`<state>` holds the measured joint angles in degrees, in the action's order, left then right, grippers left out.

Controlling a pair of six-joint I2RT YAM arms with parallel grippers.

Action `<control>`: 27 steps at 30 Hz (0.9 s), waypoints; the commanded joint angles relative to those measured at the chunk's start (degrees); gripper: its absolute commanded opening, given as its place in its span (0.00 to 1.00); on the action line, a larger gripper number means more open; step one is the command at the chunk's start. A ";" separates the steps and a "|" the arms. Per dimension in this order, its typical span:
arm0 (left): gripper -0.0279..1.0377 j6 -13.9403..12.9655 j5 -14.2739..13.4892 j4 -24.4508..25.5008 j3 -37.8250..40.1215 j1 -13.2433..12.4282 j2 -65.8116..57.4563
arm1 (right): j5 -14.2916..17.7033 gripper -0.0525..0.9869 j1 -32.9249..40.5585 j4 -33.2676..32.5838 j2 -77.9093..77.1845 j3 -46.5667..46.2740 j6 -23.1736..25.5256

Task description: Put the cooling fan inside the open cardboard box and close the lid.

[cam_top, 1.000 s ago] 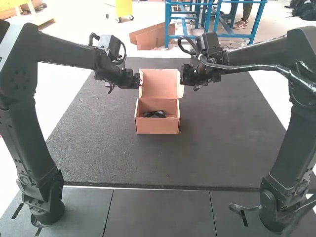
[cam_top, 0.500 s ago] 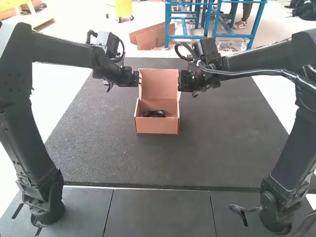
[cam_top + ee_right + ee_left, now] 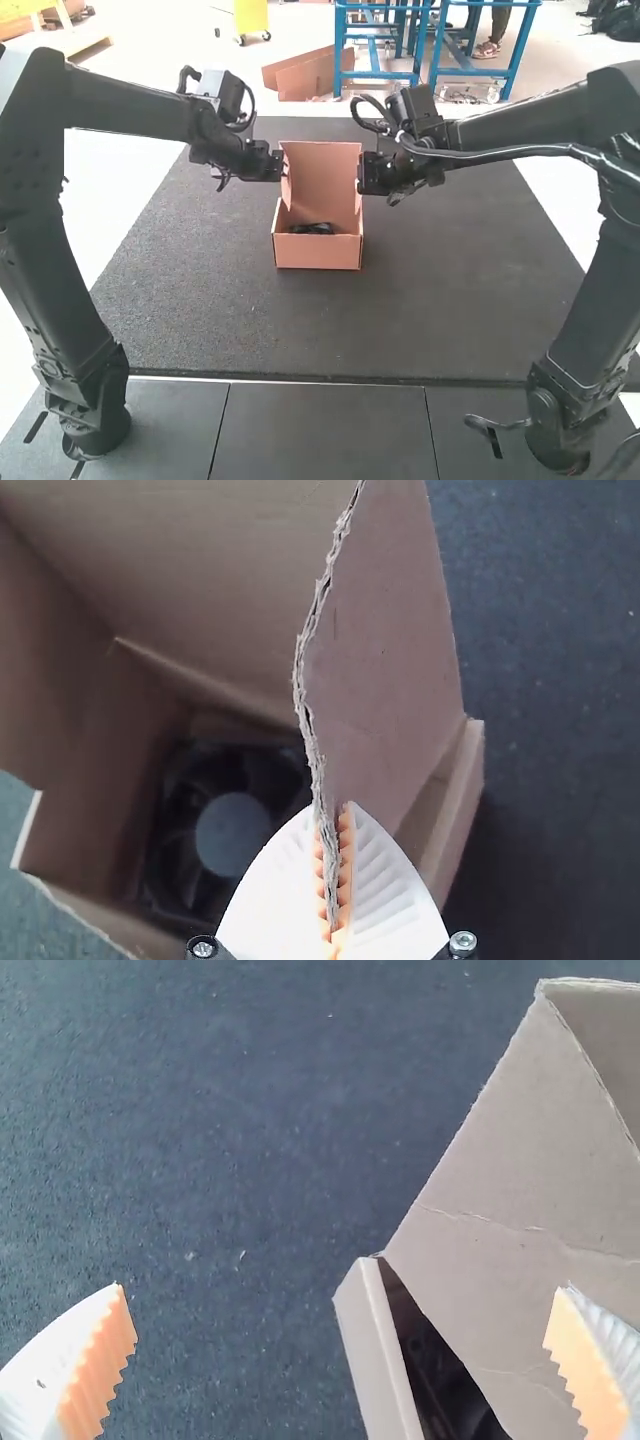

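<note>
The right gripper (image 3: 330, 825) was clenched on the torn edge of the lid's side flap (image 3: 385, 680), and that flap stood right across its camera, splitting the look into the cardboard box (image 3: 318, 250). The left gripper (image 3: 338, 1298) hung wide open around the opposite flap (image 3: 520, 1210), with dark tabletop (image 3: 200, 1110) beneath. Down at the bottom of the box sat the cooling fan (image 3: 225, 830), partly hidden by fingers and shadow: black, square-framed, with a round hub. The lid (image 3: 322, 175) stood upright.
</note>
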<state>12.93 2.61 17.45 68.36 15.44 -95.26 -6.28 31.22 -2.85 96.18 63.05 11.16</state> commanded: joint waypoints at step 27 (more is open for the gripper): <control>0.94 -0.54 0.11 1.44 -9.65 0.73 9.83 | 1.63 0.03 4.81 -2.95 -1.87 -5.65 -5.62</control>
<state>12.88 2.61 18.85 58.94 15.51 -88.05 -5.48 34.81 -4.78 96.18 57.93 8.25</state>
